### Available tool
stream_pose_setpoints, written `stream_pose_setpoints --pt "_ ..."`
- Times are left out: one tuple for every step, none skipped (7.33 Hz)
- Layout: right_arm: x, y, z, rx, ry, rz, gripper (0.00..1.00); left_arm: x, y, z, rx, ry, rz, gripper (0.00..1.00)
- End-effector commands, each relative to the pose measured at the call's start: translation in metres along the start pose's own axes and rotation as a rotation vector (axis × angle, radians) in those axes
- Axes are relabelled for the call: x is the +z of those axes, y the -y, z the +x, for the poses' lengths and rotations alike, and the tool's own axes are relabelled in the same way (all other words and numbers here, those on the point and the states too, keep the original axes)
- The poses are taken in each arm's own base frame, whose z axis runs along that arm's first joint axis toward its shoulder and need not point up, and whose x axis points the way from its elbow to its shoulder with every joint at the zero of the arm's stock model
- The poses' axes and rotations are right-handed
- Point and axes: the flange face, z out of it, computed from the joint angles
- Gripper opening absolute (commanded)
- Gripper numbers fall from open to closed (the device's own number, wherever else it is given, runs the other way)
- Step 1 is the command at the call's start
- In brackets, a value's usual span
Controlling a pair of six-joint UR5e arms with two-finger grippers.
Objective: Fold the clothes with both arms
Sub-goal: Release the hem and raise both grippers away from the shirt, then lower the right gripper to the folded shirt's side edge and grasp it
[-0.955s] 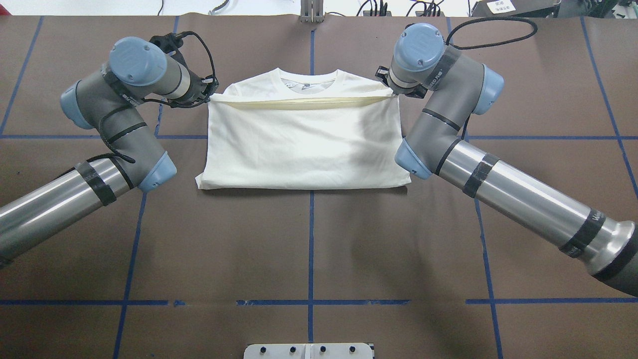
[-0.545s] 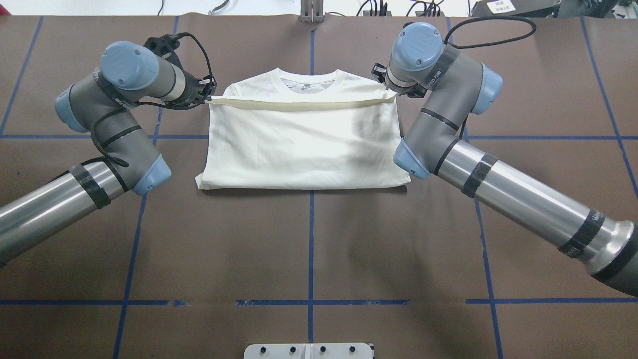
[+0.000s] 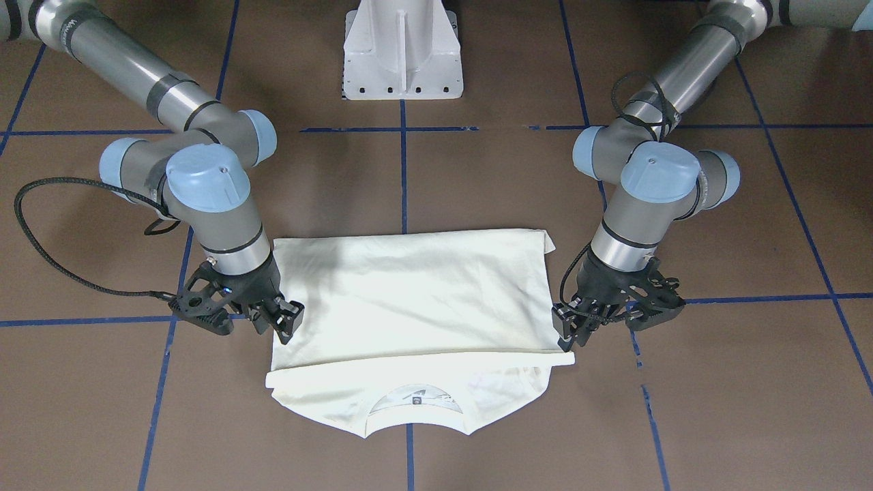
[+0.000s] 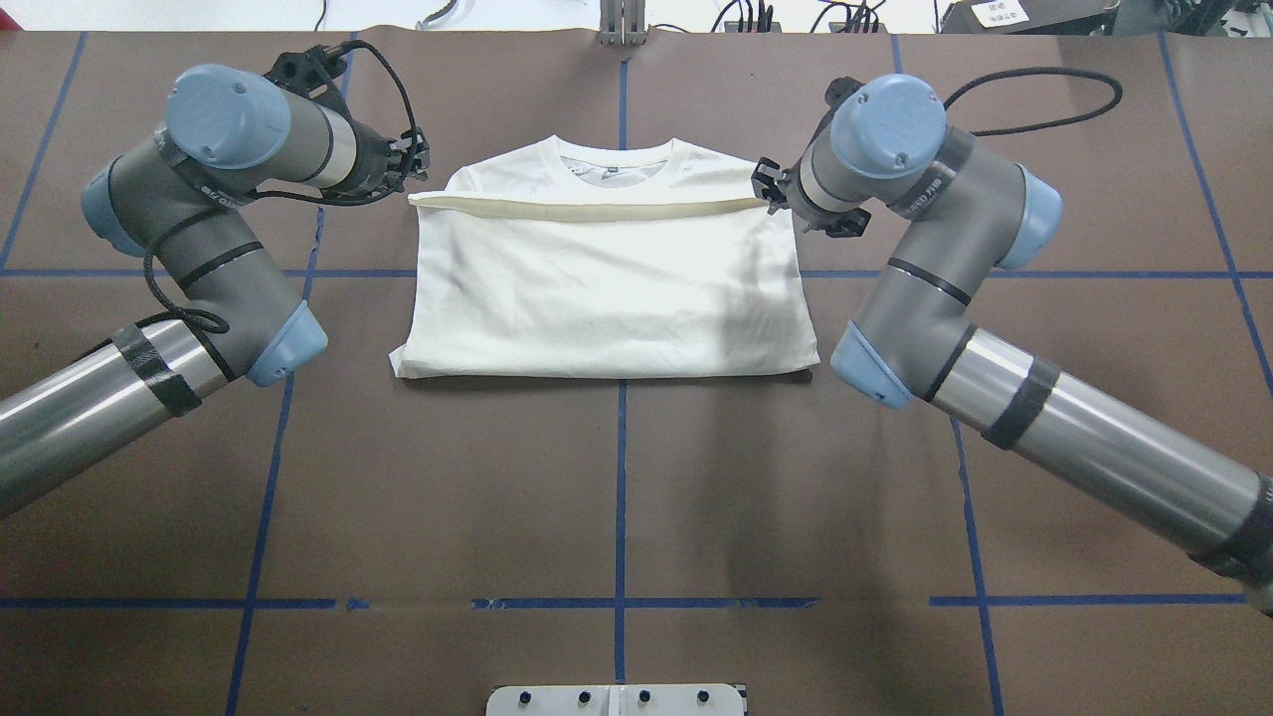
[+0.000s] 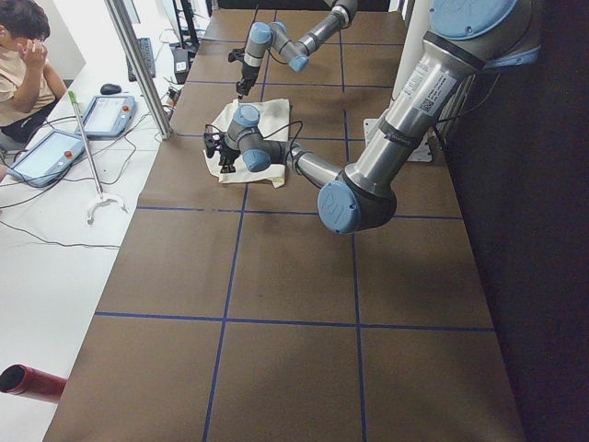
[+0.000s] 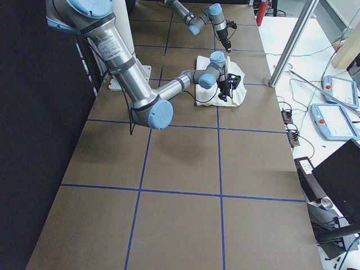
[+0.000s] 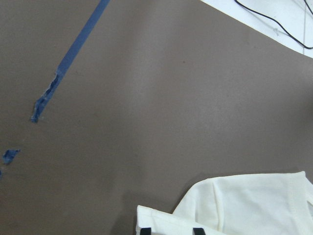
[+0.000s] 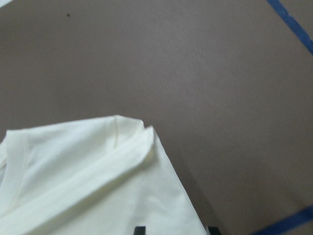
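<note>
The cream T-shirt (image 4: 607,288) lies folded on the brown table, its hem brought up to just below the ribbed neck (image 4: 614,157). The cat print is hidden. My left gripper (image 4: 416,164) hovers just off the hem's left corner, jaws apart, holding nothing. In the front-facing view it (image 3: 567,335) is on the right of the shirt (image 3: 409,293). My right gripper (image 4: 768,189) is at the hem's right corner, also open; in the front-facing view it (image 3: 286,326) hangs over the shirt's edge. Both wrist views show cloth (image 7: 244,205) (image 8: 88,176) lying below parted fingertips.
Blue tape lines (image 4: 621,477) grid the brown table cover. The white pedestal base (image 3: 402,54) stands on the robot's side. A black cable loop (image 4: 1034,99) lies behind the right arm. An operator (image 5: 23,64) and tablets (image 5: 106,115) are beyond the table's far edge.
The raised hem has settled flat onto the shirt. Both grippers have let go of its corners; the left has risen a little, the right has moved toward the robot's side.
</note>
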Motion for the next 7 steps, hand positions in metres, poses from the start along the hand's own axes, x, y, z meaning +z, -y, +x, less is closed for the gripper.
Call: stream_pose_setpoints --pt "-0.028 -0.062 0.05 0.058 0.028 -0.066 0.57 -0.005 0.004 0.001 -0.005 -0.008 0.008 0.4" --pt "-0.037 -0.082 0.075 0.06 0.024 -0.09 0.58 -0.005 0.003 0.002 -0.003 -0.008 0.009 0.4" --pt "-0.042 -0.089 0.095 0.054 0.014 -0.101 0.59 -0.005 0.005 0.0 -0.003 -0.004 0.014 0.4" --pt "-0.036 -0.097 0.101 0.046 0.0 -0.107 0.6 -0.006 0.006 -0.003 -0.004 -0.001 0.016 0.4" --pt "-0.031 -0.103 0.103 0.045 -0.009 -0.114 0.6 -0.006 0.007 -0.003 -0.004 0.0 0.017 0.4" --pt "-0.03 -0.106 0.101 0.041 -0.007 -0.118 0.6 -0.005 0.007 -0.004 -0.004 0.002 0.019 0.4" --pt "-0.022 -0.107 0.097 0.042 -0.013 -0.118 0.6 -0.007 0.01 -0.004 -0.006 0.0 0.024 0.4"
